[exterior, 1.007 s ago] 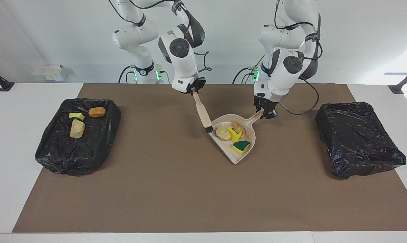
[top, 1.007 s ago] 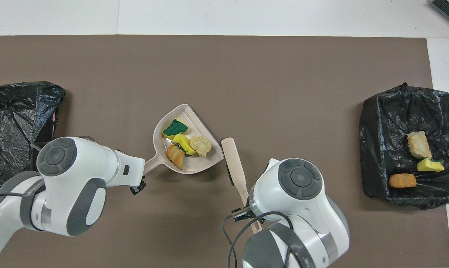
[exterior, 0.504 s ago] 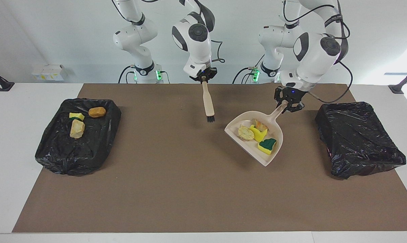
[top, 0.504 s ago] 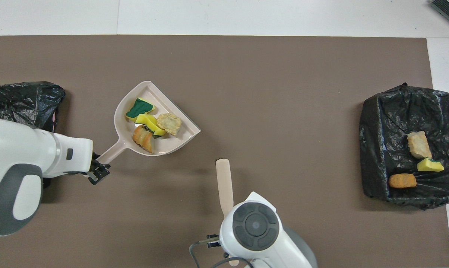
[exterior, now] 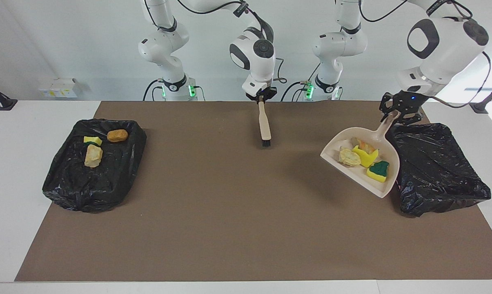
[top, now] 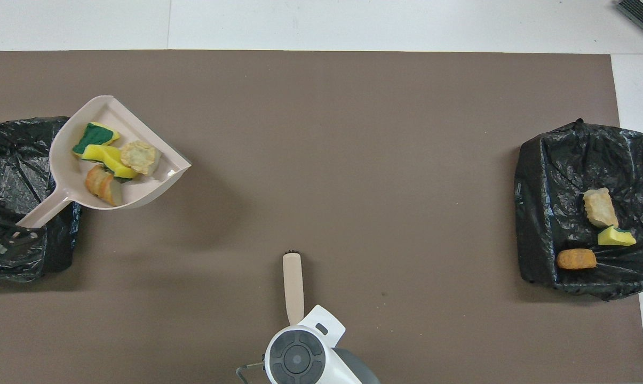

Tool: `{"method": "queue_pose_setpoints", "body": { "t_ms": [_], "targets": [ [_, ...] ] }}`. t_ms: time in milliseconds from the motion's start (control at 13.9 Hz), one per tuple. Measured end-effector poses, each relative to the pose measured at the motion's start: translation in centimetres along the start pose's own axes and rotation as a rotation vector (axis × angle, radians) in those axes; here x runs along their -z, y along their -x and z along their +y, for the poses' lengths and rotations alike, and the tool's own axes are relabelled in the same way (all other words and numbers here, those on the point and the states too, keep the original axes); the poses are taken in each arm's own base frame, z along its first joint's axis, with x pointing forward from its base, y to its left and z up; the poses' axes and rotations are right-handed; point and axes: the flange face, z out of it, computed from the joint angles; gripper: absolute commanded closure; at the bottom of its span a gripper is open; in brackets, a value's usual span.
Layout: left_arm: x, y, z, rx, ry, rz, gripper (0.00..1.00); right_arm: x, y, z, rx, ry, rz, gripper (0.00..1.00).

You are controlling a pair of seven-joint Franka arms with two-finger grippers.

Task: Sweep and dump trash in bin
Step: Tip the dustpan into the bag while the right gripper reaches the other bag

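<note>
A: What's hard to see?
B: From overhead the left claw (exterior: 400, 111) blurs into the bin (exterior: 437, 167) at its end of the tabletop (exterior: 229, 212); that bin's inside is unreadable.
A: Contents?
B: The other bin (exterior: 92, 171) holds three trash (exterior: 93, 156) scraps. The raised dustpan (exterior: 362, 163), its handle gripped by the left claw, carries four beside the first bin. The right claw (exterior: 261, 98) grips the hanging brush (exterior: 264, 126).

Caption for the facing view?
Left gripper carries loaded dustpan beside a black bin; right gripper holds the brush.
</note>
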Motion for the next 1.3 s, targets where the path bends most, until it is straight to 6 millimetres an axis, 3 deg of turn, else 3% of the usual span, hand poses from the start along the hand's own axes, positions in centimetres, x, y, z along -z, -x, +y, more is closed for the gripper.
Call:
{"method": "queue_pose_setpoints", "body": {
  "t_ms": [72, 144, 432, 648, 720, 863, 1295],
  "targets": [
    [0.7, 2.0, -1.8, -0.002, -0.011, 0.006, 1.0, -0.6, -0.2, -0.1, -0.001, 0.004, -0.003, 0.64],
    [1.3, 4.1, -3.5, -0.006, -0.027, 0.002, 1.0, -0.6, -0.2, -0.1, -0.002, 0.005, -0.004, 0.01],
    [2.8, 11.5, -9.2, 0.003, -0.09, -0.082, 1.0, 0.6, 0.0, -0.3, 0.011, 0.036, -0.031, 0.0],
    [3.9, 18.4, -14.6, 0.05, -0.115, -0.112, 1.0, 3.8, -0.4, -0.5, 0.028, 0.071, -0.036, 0.0],
    [4.0, 19.6, -15.8, 0.03, -0.129, -0.165, 1.0, 5.5, -0.8, -0.2, 0.027, 0.077, -0.036, 0.0],
    [4.0, 19.5, -16.9, -0.031, -0.159, -0.27, 1.0, 9.2, -1.9, 1.3, 0.042, 0.086, -0.038, 0.0],
    [3.6, 14.8, -16.7, -0.313, -0.193, -0.516, 1.0, 21.2, -6.2, 9.4, 0.189, 0.113, -0.068, 0.0]
  ]
}}
